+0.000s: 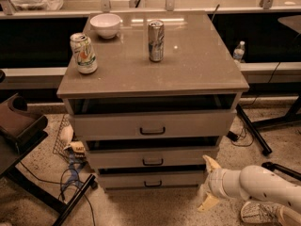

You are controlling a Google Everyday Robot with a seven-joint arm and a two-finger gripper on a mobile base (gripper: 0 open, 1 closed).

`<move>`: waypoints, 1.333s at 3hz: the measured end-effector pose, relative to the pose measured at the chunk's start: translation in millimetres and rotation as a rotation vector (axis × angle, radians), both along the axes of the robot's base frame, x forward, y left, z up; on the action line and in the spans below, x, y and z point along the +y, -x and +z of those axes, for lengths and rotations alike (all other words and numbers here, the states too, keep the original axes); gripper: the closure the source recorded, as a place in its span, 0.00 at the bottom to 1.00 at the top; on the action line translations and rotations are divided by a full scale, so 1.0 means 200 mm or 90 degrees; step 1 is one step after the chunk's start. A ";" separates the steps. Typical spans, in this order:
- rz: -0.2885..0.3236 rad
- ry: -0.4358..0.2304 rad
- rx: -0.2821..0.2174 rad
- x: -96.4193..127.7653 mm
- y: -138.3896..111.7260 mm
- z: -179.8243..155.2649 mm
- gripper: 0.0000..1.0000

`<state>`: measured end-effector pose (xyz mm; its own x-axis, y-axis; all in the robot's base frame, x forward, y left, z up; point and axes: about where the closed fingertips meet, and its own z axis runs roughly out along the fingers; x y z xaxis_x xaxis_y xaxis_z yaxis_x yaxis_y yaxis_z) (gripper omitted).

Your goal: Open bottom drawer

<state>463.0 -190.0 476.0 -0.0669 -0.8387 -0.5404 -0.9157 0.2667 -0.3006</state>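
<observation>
Your gripper sits low by the cabinet's right front corner, jaws spread wide and empty.
The bottom drawer lies just left of it — its bar handle runs level, further left at mid-panel.

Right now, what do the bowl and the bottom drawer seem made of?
Bowl: white, glossy, likely ceramic. Bottom drawer: matte grey-beige panel, perhaps laminate; dark bar handle, possibly metal. The jaws stand open just right of it.
</observation>
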 end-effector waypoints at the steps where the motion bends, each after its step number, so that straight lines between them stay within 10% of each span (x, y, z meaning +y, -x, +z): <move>1: 0.002 -0.010 0.009 0.01 -0.01 -0.06 0.00; 4: 0.033 -0.118 0.019 -0.04 -0.21 -0.81 0.00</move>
